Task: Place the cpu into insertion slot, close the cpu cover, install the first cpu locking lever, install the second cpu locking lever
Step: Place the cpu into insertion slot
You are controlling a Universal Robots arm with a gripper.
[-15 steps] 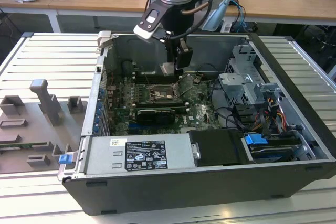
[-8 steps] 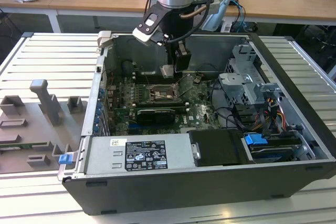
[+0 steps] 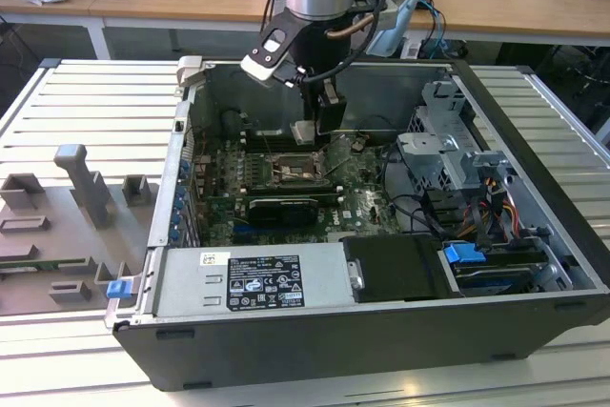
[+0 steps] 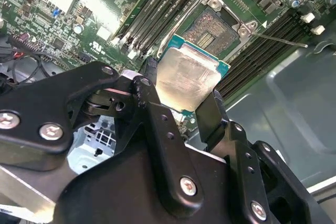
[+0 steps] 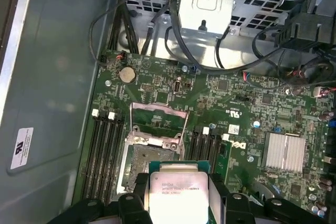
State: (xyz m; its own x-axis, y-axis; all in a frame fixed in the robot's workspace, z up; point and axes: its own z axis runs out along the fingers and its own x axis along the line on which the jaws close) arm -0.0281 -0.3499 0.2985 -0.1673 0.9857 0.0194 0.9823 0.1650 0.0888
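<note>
– Cpu (image 4: 189, 80), a small flat square chip with a pale silver metal top, is pinched by the black two-fingered claw (image 4: 181, 84). It hangs apart from the square gold-contact insertion slot (image 4: 212, 32), which lies at six o'clock of it in the exterior view.
– Hazard?
– Probably tilt or offset: a skewed chip could bend contacts.

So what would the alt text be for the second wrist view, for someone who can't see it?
A black gripper clamps a small silvery cpu by two opposite edges above a green circuit board. The open insertion slot lies beyond it, contact field bare, with long black memory slots on both sides.
</note>
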